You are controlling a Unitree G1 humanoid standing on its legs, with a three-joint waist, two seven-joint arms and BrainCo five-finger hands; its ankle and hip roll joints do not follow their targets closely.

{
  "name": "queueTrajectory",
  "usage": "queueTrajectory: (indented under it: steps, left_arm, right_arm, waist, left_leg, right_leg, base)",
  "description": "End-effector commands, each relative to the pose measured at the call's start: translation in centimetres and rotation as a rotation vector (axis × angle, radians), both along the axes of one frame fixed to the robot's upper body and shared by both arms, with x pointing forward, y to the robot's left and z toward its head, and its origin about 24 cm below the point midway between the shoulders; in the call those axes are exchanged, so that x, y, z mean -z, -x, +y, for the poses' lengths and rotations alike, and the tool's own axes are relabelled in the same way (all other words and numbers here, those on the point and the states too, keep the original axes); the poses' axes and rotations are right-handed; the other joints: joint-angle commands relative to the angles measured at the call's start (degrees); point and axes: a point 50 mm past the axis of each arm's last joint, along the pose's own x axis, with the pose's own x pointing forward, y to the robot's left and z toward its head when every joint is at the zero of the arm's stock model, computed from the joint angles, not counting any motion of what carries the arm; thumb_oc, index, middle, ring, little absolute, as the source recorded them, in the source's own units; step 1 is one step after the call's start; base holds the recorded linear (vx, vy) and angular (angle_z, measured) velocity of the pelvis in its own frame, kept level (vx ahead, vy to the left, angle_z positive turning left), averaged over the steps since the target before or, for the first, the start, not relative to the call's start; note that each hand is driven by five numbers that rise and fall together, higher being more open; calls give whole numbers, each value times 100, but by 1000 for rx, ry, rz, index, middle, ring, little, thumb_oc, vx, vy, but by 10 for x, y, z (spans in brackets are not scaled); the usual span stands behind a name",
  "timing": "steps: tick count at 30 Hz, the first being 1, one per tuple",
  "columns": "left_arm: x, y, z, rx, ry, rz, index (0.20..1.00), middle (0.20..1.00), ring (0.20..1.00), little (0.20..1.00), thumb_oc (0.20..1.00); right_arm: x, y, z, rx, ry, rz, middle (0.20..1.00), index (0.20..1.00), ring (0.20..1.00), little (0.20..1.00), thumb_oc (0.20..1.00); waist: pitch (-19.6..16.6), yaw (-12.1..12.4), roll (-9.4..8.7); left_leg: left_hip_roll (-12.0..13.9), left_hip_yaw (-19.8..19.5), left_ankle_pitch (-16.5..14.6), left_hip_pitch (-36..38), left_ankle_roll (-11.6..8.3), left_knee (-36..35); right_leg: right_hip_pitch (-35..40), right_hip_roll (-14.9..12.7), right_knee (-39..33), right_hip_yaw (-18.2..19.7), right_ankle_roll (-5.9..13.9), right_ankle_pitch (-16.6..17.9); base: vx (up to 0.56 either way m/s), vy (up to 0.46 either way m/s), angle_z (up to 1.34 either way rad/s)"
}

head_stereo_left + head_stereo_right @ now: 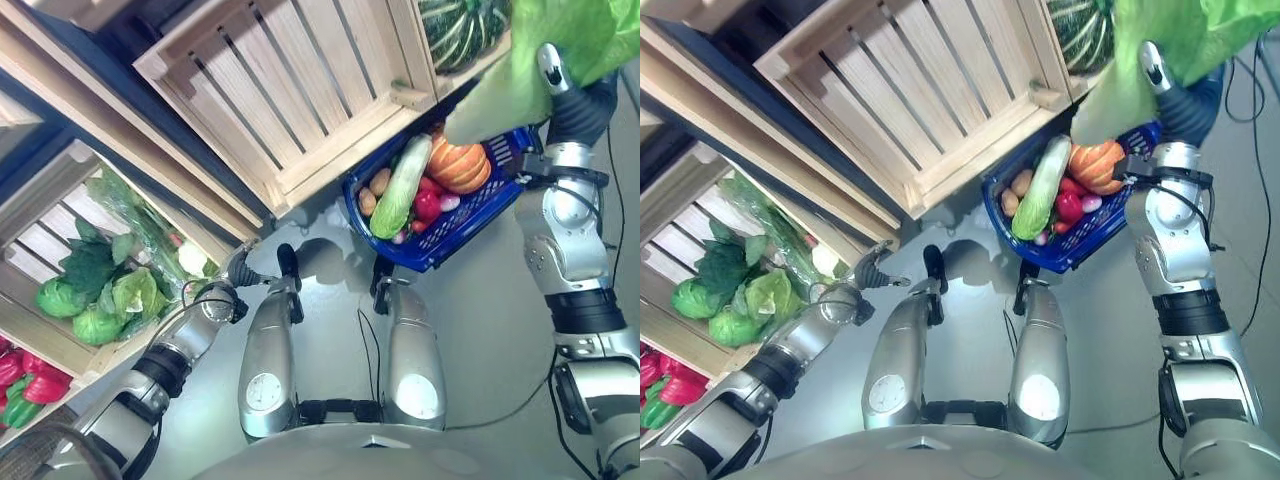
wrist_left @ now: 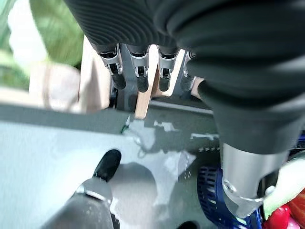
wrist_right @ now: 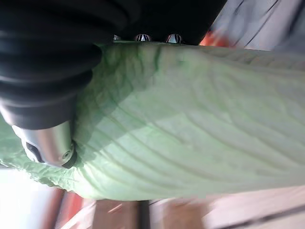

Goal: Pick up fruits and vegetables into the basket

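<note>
Right hand (image 1: 1160, 75) fingers and thumb clasp a large pale-green cabbage above the blue basket (image 1: 465, 225): soft, light, tearable, best held by its ribbed midsection. Left hand (image 2: 143, 71) fingers relaxed, empty.

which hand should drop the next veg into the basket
Right. The right hand already grips a leafy green cabbage just above the blue basket; the left hand holds nothing, off by the crates.
</note>
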Motion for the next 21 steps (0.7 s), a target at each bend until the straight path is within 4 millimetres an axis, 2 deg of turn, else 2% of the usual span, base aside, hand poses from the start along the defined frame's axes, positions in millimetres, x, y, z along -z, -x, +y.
queueTrajectory:
  steps: [1,3,7,8,9,11,16,18,21]
  left_arm:
    - [-7,8,-2,31,107,-11,1000,1000,1000,1000,1000]
    - [-4,12,-8,62,151,33,1000,1000,1000,1000,1000]
    - [11,25,-24,127,239,160,1000,1000,1000,1000,1000]
    - [17,30,-27,131,250,202,1000,1000,1000,1000,1000]
    - [20,32,-29,130,254,221,1000,1000,1000,1000,1000]
    - [27,38,-33,145,278,262,1000,1000,1000,1000,1000]
    - [28,38,-44,156,348,226,1000,1000,1000,1000,1000]
    - [25,37,-48,149,399,182,1000,1000,1000,1000,1000]
    - [23,37,-51,140,445,159,1000,1000,1000,1000,1000]
  right_arm:
    - [-35,14,-10,138,101,-173,200,200,200,200,200]
    - [-29,11,-20,238,143,-129,200,200,200,200,200]
    - [-19,-3,-32,267,117,-27,200,200,200,200,200]
    - [-13,-7,-32,269,116,7,200,200,200,200,200]
    - [-11,-11,-32,271,120,23,200,200,200,200,200]
    - [-8,-25,-35,258,91,84,200,200,200,200,200]
    - [-3,-52,-47,309,6,226,200,200,200,200,200]
    - [4,-60,-57,331,-85,291,200,200,200,200,200]
    - [9,-64,-66,342,-153,337,200,200,200,200,200]
  waist:
    - [-81,-141,16]
    - [-81,-131,87]
    - [-81,-49,278]
    - [-81,-25,316]
    - [-81,-9,347]
    - [-81,83,506]
    - [-81,276,899]
    - [-81,382,1098]
    - [-81,469,1266]
  left_leg:
    - [-13,217,-791,-73,41,678]
    - [-45,206,-776,-212,44,691]
    - [-113,168,-710,-473,56,647]
    - [-137,100,-846,-420,10,686]
    - [-147,93,-835,-459,7,683]
    - [-186,73,-802,-612,2,671]
    - [-293,49,-710,-901,-33,660]
    - [-331,41,-684,-1011,-35,668]
    - [-379,29,-682,-1100,-29,693]
  right_leg:
    - [131,-49,-297,-124,322,164]
    - [-34,-58,-226,-111,327,148]
    - [-347,-75,-106,-108,316,102]
    - [-310,-75,-17,-45,369,-61]
    - [-355,-83,11,-47,365,-74]
    - [-560,-113,131,-39,351,-134]
    - [-943,-183,371,-17,278,-247]
    - [-1096,-242,499,-3,235,-305]
    - [-1233,-302,627,-3,192,-364]
  base:
    - [0,0,0]
    - [0,0,0]
    - [17,-3,1]
    - [73,-12,6]
    - [80,-3,8]
    - [14,15,9]
    - [18,47,8]
    - [20,46,7]
    - [17,35,13]
